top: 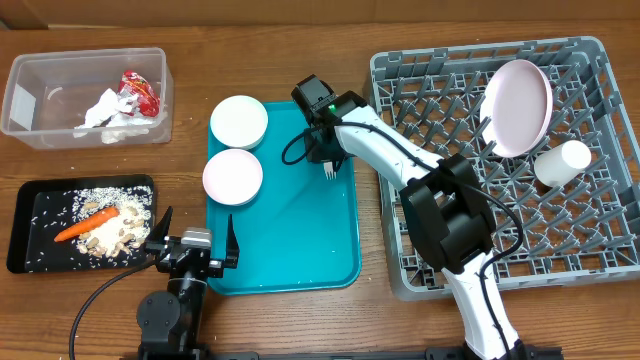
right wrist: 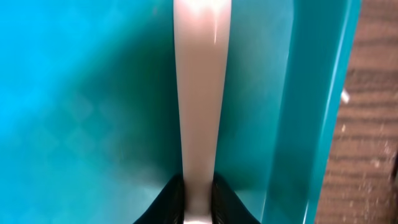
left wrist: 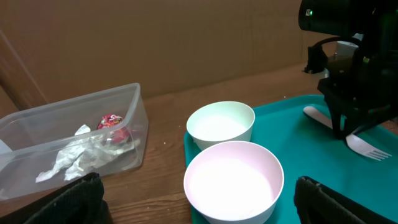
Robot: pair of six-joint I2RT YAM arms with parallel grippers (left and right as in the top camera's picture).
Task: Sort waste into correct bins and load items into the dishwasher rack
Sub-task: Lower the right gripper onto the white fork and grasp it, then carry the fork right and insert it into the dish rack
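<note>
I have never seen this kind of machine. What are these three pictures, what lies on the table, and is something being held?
These are two robot arms at a table. One picture looks down from above; the other two come from a camera on each wrist.

The right hand is closed on the handle of a white fork lying on the teal tray; its wrist picture shows that handle close up. The left hand is open and holds nothing.

Two white bowls stand on the tray. The clear tub holds tissue and a red wrapper. The black tray holds a carrot and grains. The grey rack holds a plate and a cup.
</note>
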